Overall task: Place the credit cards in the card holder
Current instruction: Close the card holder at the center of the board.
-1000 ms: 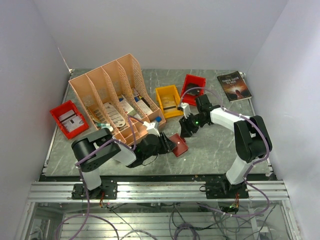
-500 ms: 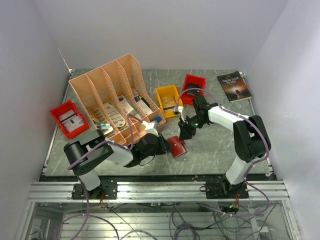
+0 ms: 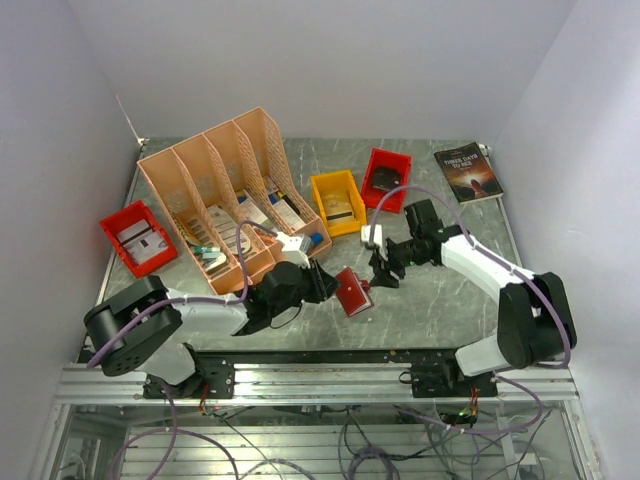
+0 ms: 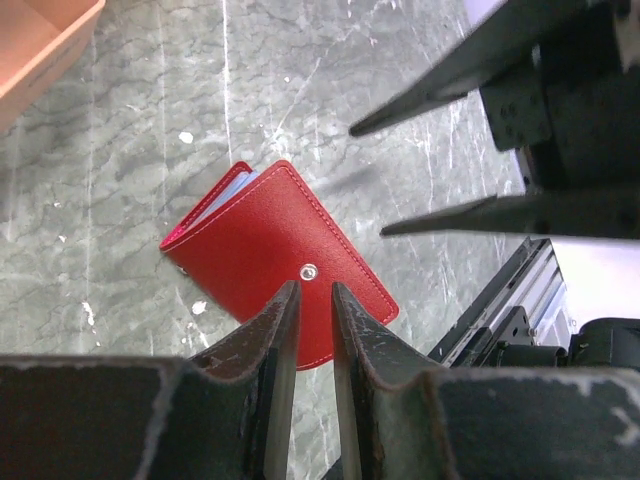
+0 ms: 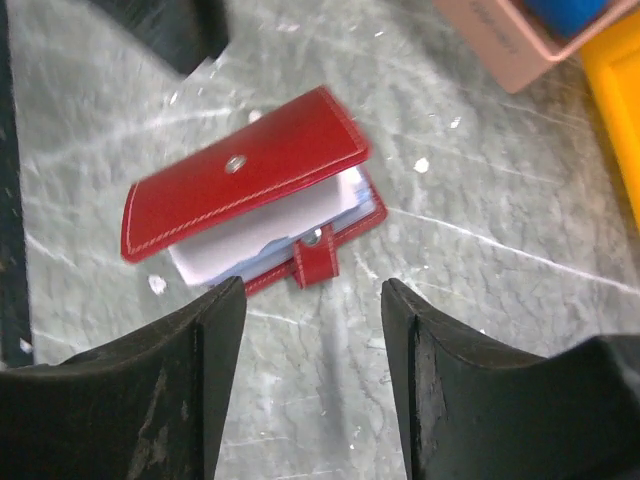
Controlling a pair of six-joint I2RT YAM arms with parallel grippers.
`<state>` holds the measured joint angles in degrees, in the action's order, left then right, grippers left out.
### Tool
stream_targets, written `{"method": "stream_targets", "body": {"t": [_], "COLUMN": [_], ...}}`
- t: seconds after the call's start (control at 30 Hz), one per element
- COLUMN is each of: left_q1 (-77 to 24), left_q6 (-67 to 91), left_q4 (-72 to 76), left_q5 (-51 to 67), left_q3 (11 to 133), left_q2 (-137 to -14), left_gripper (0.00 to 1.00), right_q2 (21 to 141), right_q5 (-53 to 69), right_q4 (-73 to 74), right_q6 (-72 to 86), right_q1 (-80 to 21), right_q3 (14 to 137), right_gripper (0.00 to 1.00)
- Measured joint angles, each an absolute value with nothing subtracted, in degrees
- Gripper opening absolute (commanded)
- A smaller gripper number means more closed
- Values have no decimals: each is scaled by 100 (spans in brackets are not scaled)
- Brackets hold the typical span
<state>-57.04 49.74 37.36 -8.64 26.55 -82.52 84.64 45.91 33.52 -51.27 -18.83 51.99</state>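
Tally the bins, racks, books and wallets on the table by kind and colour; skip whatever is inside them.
Red bins: 2
Yellow bin: 1
Peach file rack: 1
Dark book: 1
Red card holder: 1
Total: 6

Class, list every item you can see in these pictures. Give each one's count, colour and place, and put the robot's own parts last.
card holder: one, red, on the table between the grippers, cover partly lifted
file rack: one, peach, rear left
leaflets: several, pale, in the rack's slots
red bins: two, one at the left edge, one rear centre; contents too small to tell
yellow bin: one, beside the rack, left of the rear red bin
book: one, dark, rear right corner
table: one, grey marbled
arms: two, black and white, near edge
left gripper: narrowly open, at the card holder
right gripper: open, just right of the card holder
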Motion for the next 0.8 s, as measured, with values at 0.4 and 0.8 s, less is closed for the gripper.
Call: {"method": "stream_targets", "body": {"t": [0.4, 0.8], "left_q1": [-5568, -5502], "left_q6": [4947, 4943], "left_q4": [4042, 4222], "left_q5": [-373, -91], "left_q3": [2827, 3489], "left_q2": [-9198, -9946], "left_gripper": [29, 25], "right_q2": [8132, 8355], "right_q5": [3835, 3081], "right_q4": [1632, 613], "right_q6": [-6925, -6403], "right_q1": [-2154, -2637], "right_q3": [3780, 3684], "right_gripper": [72, 52]}}
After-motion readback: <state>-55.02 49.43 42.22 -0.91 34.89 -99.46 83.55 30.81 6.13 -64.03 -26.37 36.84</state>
